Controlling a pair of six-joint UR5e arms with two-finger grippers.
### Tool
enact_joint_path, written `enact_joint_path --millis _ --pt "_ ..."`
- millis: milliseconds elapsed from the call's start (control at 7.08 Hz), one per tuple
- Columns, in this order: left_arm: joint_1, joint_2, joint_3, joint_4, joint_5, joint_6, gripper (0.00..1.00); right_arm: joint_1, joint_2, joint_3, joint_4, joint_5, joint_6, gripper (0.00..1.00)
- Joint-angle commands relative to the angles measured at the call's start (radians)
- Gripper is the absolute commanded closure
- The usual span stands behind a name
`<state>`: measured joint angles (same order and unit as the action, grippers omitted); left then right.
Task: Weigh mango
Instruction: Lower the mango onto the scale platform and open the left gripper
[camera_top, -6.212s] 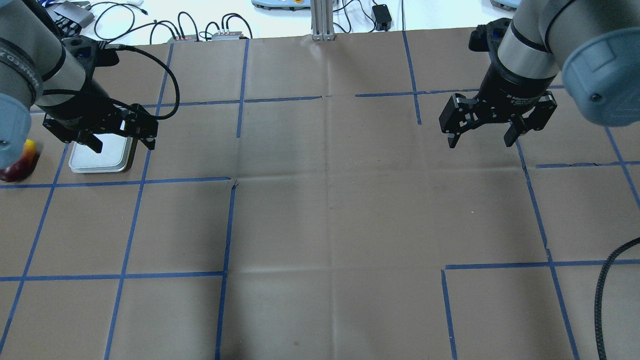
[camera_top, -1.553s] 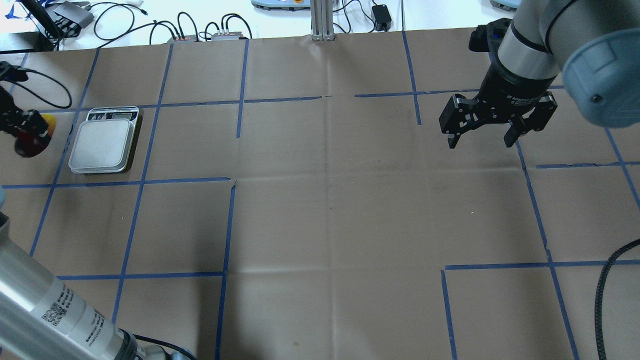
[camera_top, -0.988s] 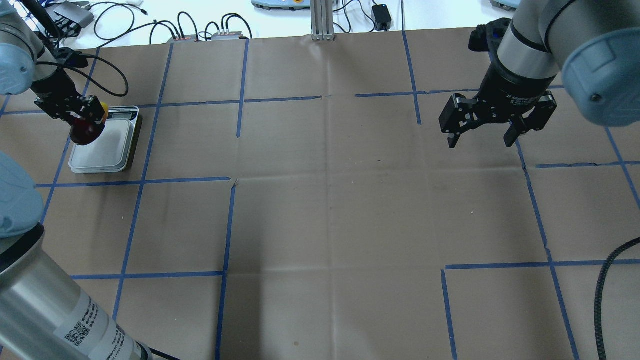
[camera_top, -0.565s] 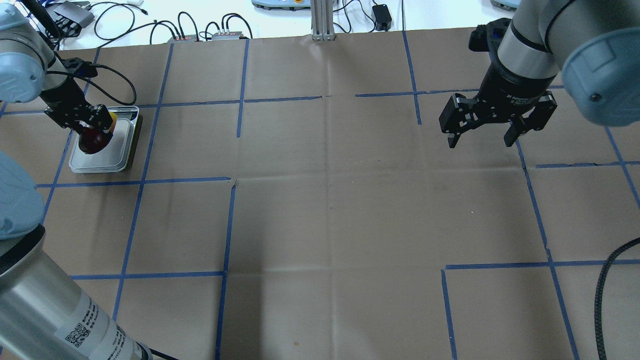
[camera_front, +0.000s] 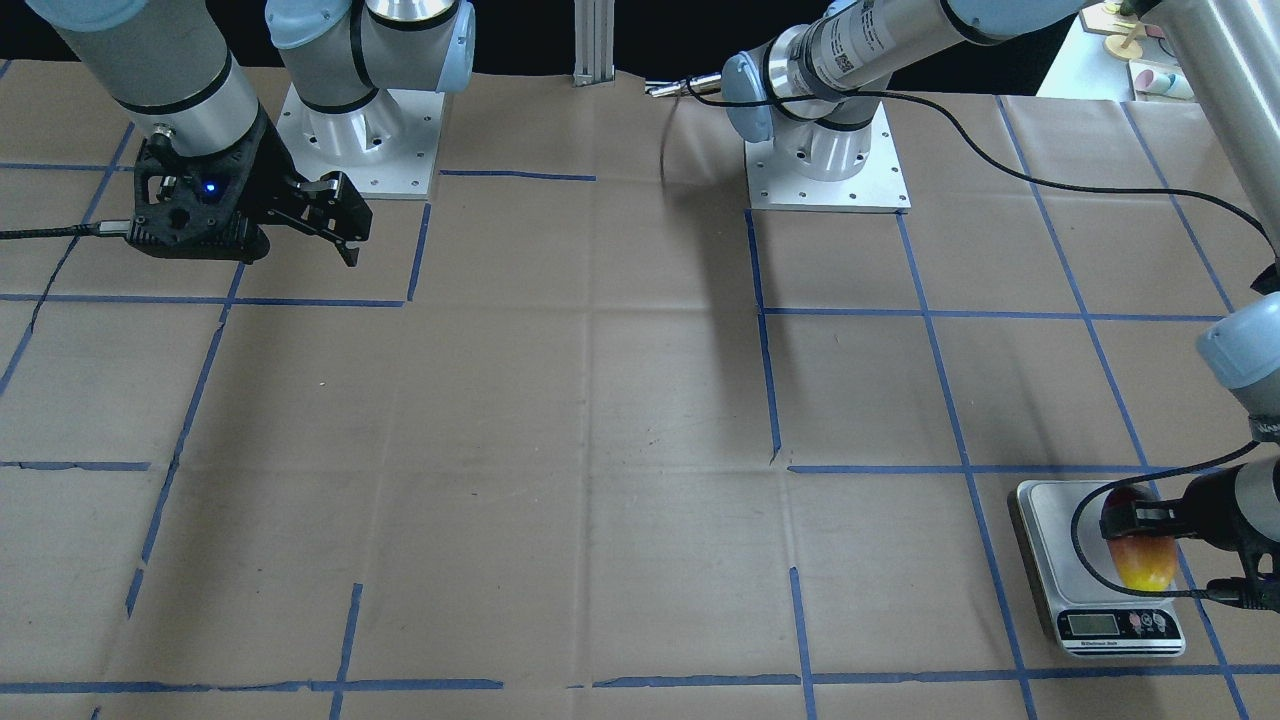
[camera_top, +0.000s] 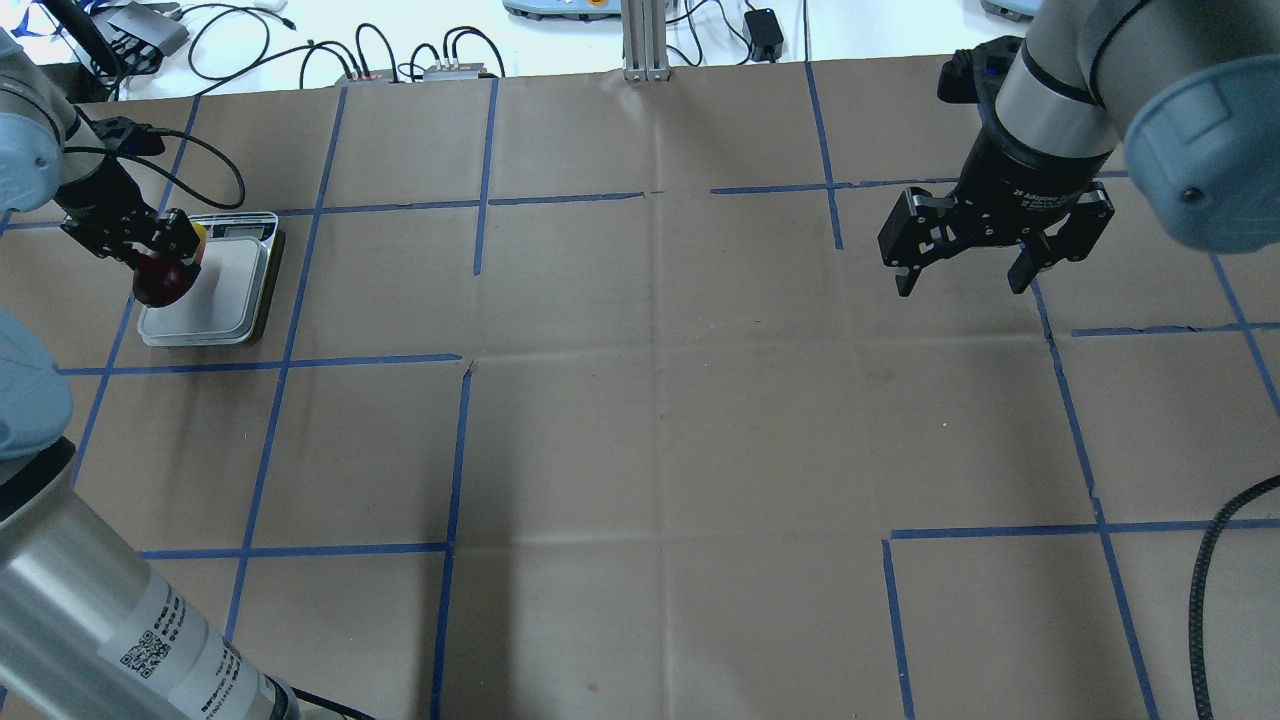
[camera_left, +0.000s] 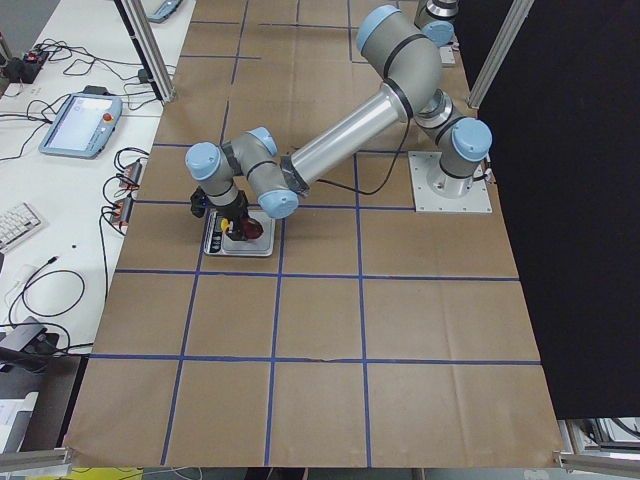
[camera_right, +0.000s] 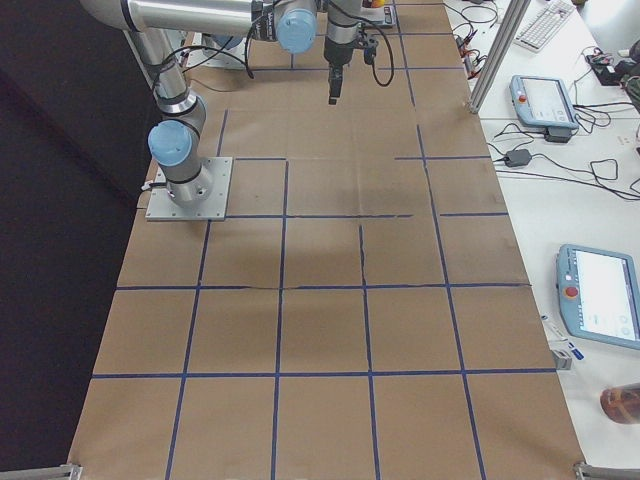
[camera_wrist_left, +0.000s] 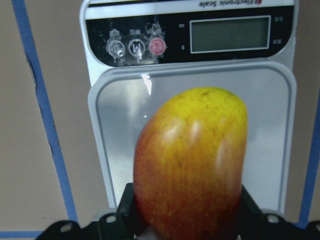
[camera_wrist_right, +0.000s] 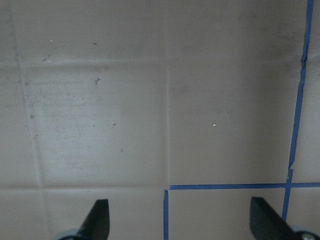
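Note:
The mango (camera_top: 155, 283), dark red at one end and yellow at the other, is held in my left gripper (camera_top: 160, 268), which is shut on it. It hangs over the left part of the silver scale (camera_top: 228, 300). In the left wrist view the mango (camera_wrist_left: 192, 165) sits between the fingers over the platform (camera_wrist_left: 270, 115), yellow end towards the display. I cannot tell whether it touches the platform. In the front view the mango (camera_front: 1140, 562) is over the scale (camera_front: 1055, 540). My right gripper (camera_top: 962, 280) is open and empty, far to the right above bare table.
Brown paper with blue tape lines (camera_top: 455, 450) covers the table. Cables and small boxes (camera_top: 400, 70) lie beyond the far edge. The left arm's long silver link (camera_top: 120, 620) crosses the near left corner. The arm bases (camera_front: 825, 170) stand at the robot's side.
My left gripper picked up the mango left of the scale and carried it over the platform. In the last half second it shifted a little to the left. The right arm has not moved.

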<state>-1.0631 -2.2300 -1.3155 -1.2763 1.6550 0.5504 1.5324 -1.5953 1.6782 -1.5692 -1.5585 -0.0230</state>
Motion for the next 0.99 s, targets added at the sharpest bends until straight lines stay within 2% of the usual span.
enact_joint_path --millis 0,141,424,706,847 --pt "-0.003 -0.005 -0.005 0.025 -0.004 -0.001 0.52 0.0 0.0 0.0 0.0 0.0 0.0 0.0" --pt "-0.003 -0.005 -0.008 0.034 -0.006 -0.001 0.45 0.0 0.0 0.0 0.0 0.0 0.0 0.0" --pt "-0.006 -0.003 -0.022 0.032 -0.003 0.003 0.01 0.0 0.0 0.0 0.0 0.0 0.0 0.0" --pt "-0.008 0.019 -0.028 0.018 0.012 0.003 0.0 0.0 0.0 0.0 0.0 0.0 0.0 0.0" --pt "-0.012 0.067 -0.025 -0.006 0.012 0.002 0.0 0.0 0.0 0.0 0.0 0.0 0.0 0.0"
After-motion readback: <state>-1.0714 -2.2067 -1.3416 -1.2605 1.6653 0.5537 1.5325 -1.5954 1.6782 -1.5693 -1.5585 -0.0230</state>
